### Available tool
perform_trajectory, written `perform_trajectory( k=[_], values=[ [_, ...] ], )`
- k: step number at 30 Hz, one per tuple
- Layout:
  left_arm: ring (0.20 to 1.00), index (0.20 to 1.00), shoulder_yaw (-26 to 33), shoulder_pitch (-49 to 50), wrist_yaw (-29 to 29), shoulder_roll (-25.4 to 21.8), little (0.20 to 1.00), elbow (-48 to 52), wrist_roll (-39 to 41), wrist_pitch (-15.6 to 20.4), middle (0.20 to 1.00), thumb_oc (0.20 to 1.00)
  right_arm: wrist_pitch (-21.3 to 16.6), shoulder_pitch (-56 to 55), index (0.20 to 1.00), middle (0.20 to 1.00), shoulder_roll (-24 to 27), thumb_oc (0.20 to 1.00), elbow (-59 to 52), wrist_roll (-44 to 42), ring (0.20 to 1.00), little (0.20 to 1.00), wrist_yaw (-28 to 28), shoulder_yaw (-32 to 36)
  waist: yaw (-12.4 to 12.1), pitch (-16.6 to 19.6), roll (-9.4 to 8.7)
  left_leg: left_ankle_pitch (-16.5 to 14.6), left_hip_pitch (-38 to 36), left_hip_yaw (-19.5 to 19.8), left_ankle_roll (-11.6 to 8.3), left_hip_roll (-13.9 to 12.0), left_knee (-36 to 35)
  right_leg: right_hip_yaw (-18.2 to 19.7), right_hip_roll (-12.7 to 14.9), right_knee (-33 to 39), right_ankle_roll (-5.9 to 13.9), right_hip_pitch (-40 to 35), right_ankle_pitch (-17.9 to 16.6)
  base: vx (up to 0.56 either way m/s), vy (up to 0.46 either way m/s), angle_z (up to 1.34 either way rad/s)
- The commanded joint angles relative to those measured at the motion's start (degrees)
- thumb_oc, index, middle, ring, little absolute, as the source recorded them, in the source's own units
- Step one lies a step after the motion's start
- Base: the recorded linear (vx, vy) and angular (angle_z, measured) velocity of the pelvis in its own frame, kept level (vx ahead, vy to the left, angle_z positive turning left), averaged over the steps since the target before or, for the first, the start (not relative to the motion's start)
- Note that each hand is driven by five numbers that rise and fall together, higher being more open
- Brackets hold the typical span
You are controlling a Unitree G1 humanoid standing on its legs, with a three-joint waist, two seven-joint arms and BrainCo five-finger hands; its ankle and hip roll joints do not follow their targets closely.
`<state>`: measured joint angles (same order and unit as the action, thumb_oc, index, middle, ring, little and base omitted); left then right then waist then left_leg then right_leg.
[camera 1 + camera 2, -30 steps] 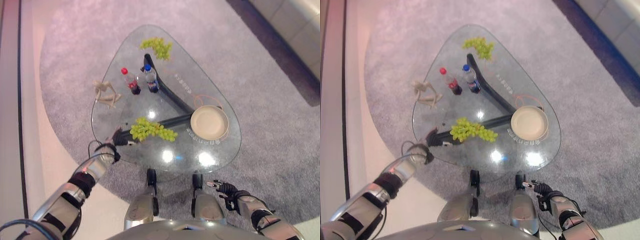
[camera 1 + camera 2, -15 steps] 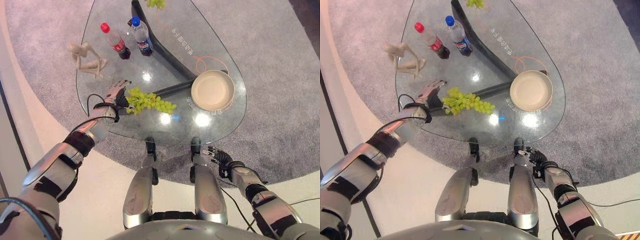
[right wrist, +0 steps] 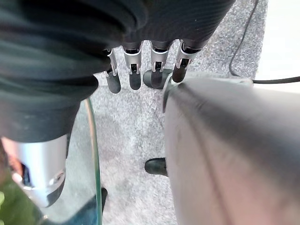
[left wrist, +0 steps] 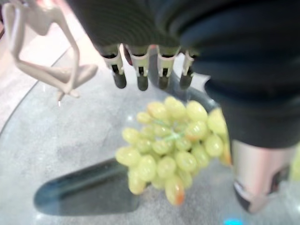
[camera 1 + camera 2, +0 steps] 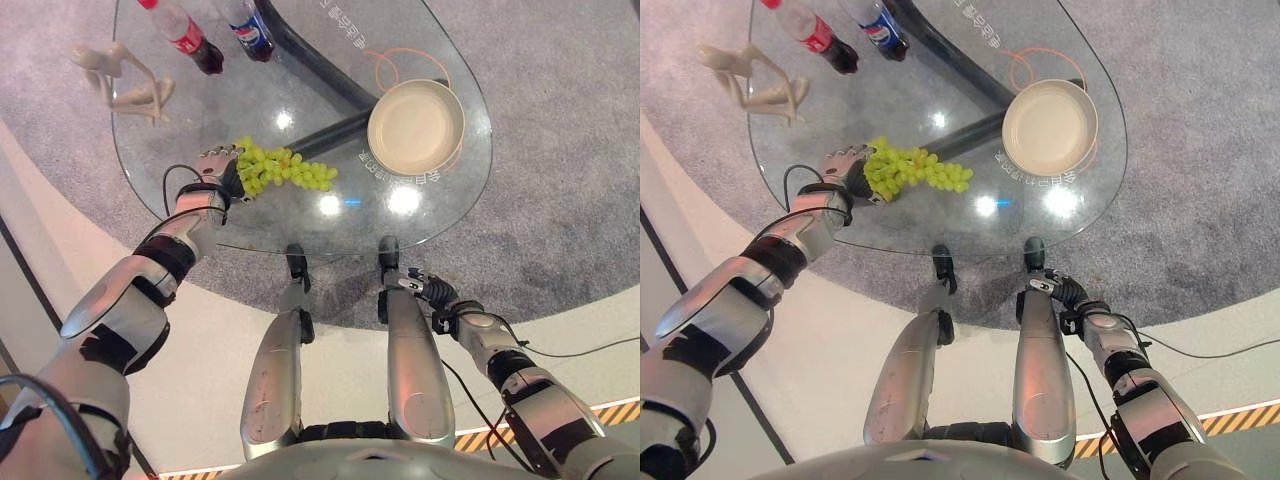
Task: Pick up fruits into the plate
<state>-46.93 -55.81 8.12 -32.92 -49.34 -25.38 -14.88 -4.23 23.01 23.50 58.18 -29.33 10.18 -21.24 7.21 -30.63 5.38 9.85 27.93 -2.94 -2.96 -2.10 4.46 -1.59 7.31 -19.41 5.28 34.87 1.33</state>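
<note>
Now, the facts that bear on the coming move, each placed from the plate:

Plate: the plate (image 5: 415, 122) sits near the table (image 5: 440, 215) edge on the robot's right, with nothing in it.

Grapes: the grapes (image 5: 285, 170) lie on the glass to the robot's left of the plate, near it but not touching.

Long axis: the bunch runs roughly crosswise, thick end away from the plate, thin tip pointing toward it.

Left hand: the left hand (image 5: 212, 170) is at the thick end, on the side of the bunch away from the plate. In the left wrist view its fingers (image 4: 139, 75) stop short of the grapes and the thumb stands apart beside them, so the hand hovers open above the bunch and is not clamped on it.

Right hand: the right hand (image 5: 432, 292) hangs just outside the table edge on the plate's near side, fingers relaxed and apart, holding nothing.

Nearer hand: the left, by far; it is a little above the fruit.

Judgement: once the fingers close on the thick end, the carry should run along the bunch's own axis, straight toward the plate.

Other things: two bottles (image 5: 210, 35) and a pale figurine (image 5: 120, 75) stand well apart from the plate, off that line.
</note>
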Motion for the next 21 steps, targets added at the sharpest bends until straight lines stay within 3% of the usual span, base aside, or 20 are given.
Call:
perform_trajectory(
  k=[1,7,21],
  values=[
    [1.000,1.000,2.09,-2.89,1.22,-1.02,1.000,-4.07,-2.77,-0.13,1.000,1.000,-1.84,-2.53,1.000,1.000,-0.91,1.000,-3.05,-0.08,1.000,1.000,0.69,-2.25,0.26,0.83,-4.05,-8.73,1.66,0.50,3.01,5.03,8.58,0.17,-5.12,2.89,-1.59,-0.08,-4.45,0.00,-0.018,-0.05],
    [1.000,1.000,1.31,-3.66,1.97,-0.46,1.000,-4.27,-3.91,-1.26,1.000,1.000,-2.91,-2.44,1.000,1.000,-0.67,1.000,-3.84,-1.68,1.000,1.000,1.18,-2.45,0.62,0.83,-4.34,-8.47,3.36,0.66,2.81,4.95,8.69,0.55,-5.63,2.67,-1.67,1.69,-4.61,0.00,-0.009,-0.05],
    [1.000,1.000,3.27,-5.16,11.64,0.01,1.000,-7.62,-5.81,-6.17,1.000,1.000,-3.21,-3.11,1.000,1.000,-1.00,1.000,-6.55,-3.89,1.000,1.000,-0.67,-2.96,1.23,0.83,-5.93,-8.78,8.00,0.83,2.59,4.95,11.12,1.26,-6.73,1.73,-1.67,5.76,-4.95,0.02,0.007,-0.03]
  ],
)
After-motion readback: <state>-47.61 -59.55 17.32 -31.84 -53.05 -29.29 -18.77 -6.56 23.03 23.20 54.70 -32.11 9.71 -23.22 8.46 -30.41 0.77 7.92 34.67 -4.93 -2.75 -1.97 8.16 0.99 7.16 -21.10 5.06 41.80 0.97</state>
